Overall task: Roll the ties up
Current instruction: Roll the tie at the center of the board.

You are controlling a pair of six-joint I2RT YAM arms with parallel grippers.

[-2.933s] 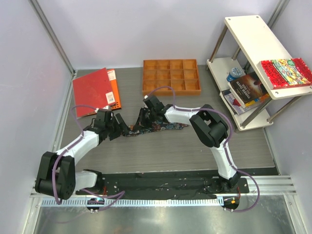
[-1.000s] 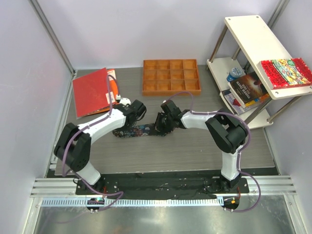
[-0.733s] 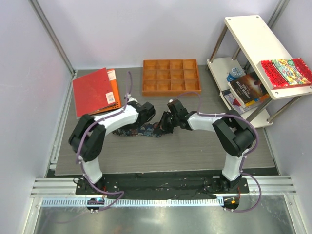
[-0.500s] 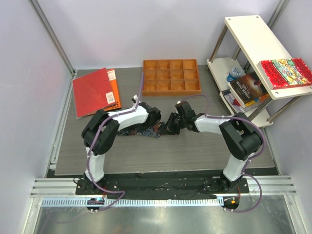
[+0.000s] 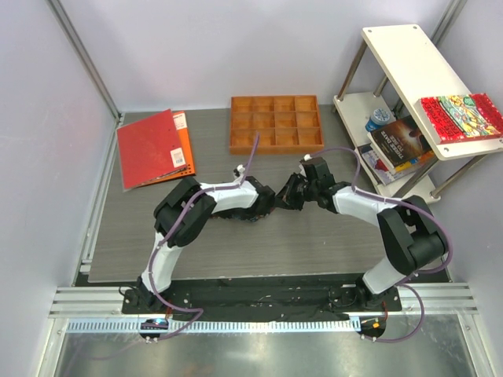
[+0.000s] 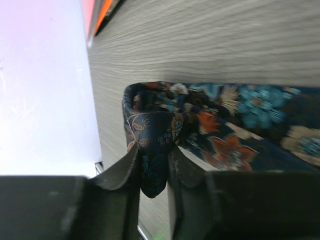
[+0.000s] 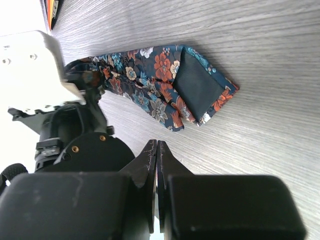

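I have the left gripper [image 6: 153,162] pinched on a doubled-over fold of the tie [image 7: 155,82], and the fabric bulges out between its fingers [image 6: 122,167]. The tie lies mid-table [image 5: 314,236], its long axis running left to right, mostly hidden under my left arm [image 5: 212,196] in the top view. The right gripper [image 7: 156,150] is clenched on nothing, just to the right of the tie's lined, pointed end and apart from it. The left is already on the cloth, so I judge the rolling turn falls to it.
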